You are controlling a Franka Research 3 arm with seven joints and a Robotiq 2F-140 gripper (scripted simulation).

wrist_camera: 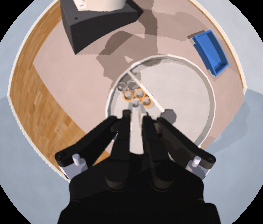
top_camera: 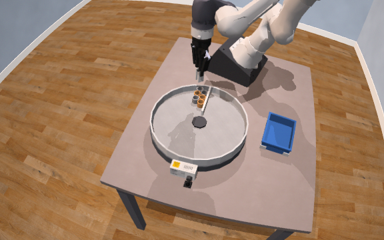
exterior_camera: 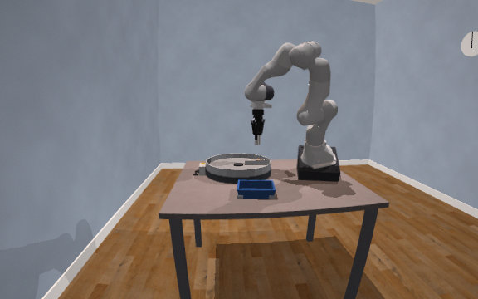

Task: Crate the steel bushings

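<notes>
Three grey steel bushings (top_camera: 195, 101) (wrist_camera: 135, 104) and three orange bushings (top_camera: 201, 105) (wrist_camera: 128, 98) stand in a tight cluster on the round turning table (top_camera: 222, 140) (exterior_camera: 239, 168) (wrist_camera: 194, 102). The cluster is near the rim on the robot's side, against the white bar. Two steel bushings are at the rim end and one is nearer the middle, beside the orange ones. The blue crate (top_camera: 279, 133) (exterior_camera: 256, 193) (wrist_camera: 210, 52) shows no bushing inside in the top view. My gripper (top_camera: 199, 80) (exterior_camera: 257, 144) (wrist_camera: 135, 109) is shut and empty, pointing down above the turning table's robot-side edge.
The white bar (top_camera: 206, 101) (wrist_camera: 147, 91) runs from the rim towards the dark hub (top_camera: 199, 122) (wrist_camera: 168, 117). A raised wall surrounds the turning table. A white box (top_camera: 183, 168) sits at its far side from the robot. The robot's black base (top_camera: 235, 70) (exterior_camera: 318, 169) stands behind the turning table.
</notes>
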